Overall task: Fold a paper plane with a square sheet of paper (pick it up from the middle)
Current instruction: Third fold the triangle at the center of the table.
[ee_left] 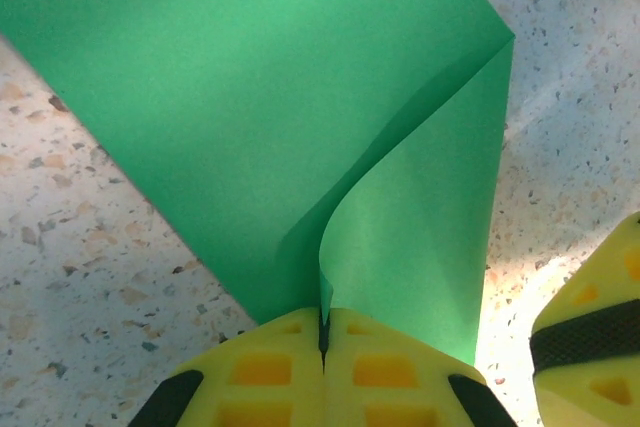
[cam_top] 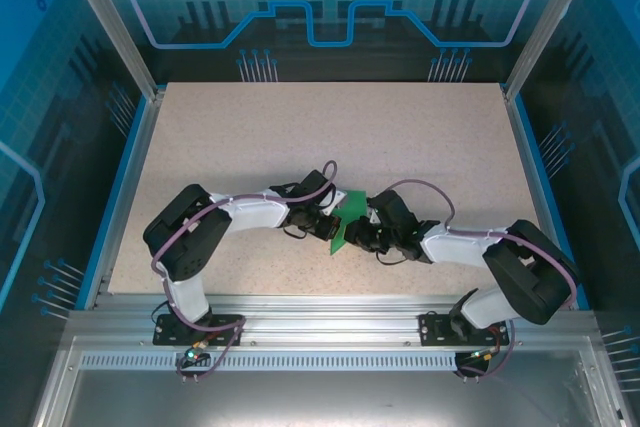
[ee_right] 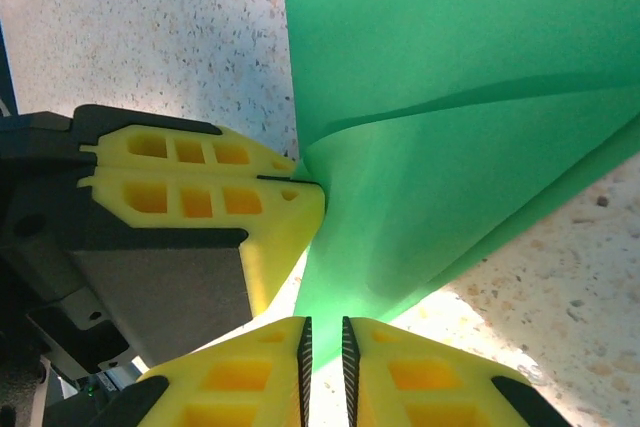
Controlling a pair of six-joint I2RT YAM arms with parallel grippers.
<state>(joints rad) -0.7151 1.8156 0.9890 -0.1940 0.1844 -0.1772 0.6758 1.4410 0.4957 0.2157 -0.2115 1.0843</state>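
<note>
The speckled surface (cam_top: 400, 147) is seen spread wide in the top view, w/ both arms bent in over its near half: the left arm (cam_top: 235, 215) is angled in from the left, the right arm (cam_top: 470, 247) from the right, and they are set nose to nose. Btwn them sits the square sheet of paper (cam_top: 346, 219), a small angular bright green shape near the ctr line. In the left wrist view the paper (ee_left: 250, 97) is shown big & close: a broad flat layer is spread toward the top, and a second layer is curled out of it along a soft bend, w/ a sharp corner at upper right. Now the left hand (ee_left: 323, 332): its yellow fingers (ee_left: 265, 367) are pressed tight together and the paper's edge is pinched right in the seam, i.e. the sheet is grasped. The same clamp is seen from the right wrist view, where the left hand (ee_right: 305, 183) is biting the paper (ee_right: 470, 97) at its bend. The right hand (ee_right: 324, 347) is placed just under the paper's lower edge, its fingers (ee_right: 250, 377) set nearly together w/ a thin bright slit btwn them. Whether any paper is caught in there cannot be told. One of its yellow fingers (ee_left: 590, 337) is also glimpsed at the right of the left wrist view, near the sheet.
</note>
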